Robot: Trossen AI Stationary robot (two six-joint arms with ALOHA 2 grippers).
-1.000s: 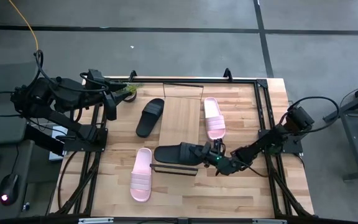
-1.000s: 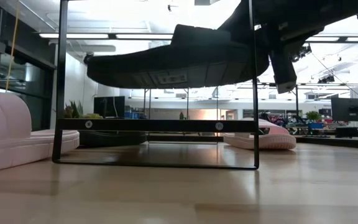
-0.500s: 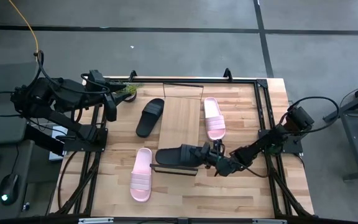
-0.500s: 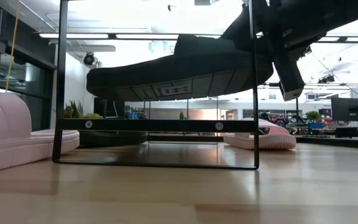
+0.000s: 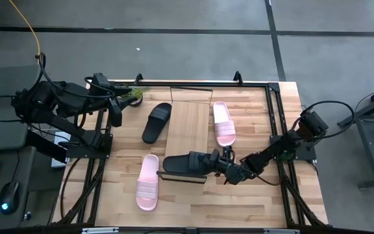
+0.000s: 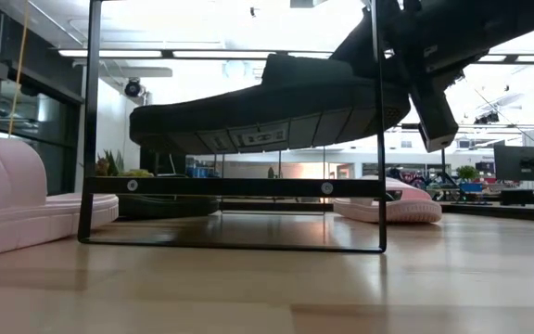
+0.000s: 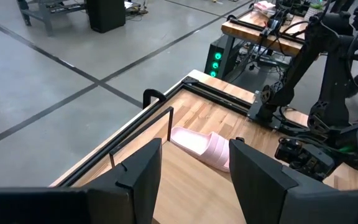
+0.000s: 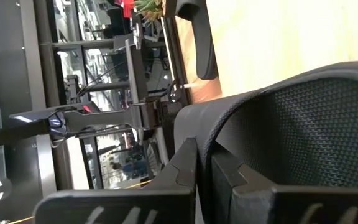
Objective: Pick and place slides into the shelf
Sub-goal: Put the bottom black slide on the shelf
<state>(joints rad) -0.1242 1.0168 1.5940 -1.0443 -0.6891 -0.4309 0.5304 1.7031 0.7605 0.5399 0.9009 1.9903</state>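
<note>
Hanging from the clamped right gripper by its strap edge, the black slide hovers over the shelf's near end; it looks light, rubbery, slightly floppy. Left gripper waits open, far-left corner.

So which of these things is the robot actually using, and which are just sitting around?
For the job:
- matte black slide, pinched by the right gripper and lifted over the shelf
- second black slide, on the table
- two pale pink slides
- light-wood shelf board on its black wire frame

Just there:
- small green plant
- left gripper, open, waiting by the table's corner
</note>
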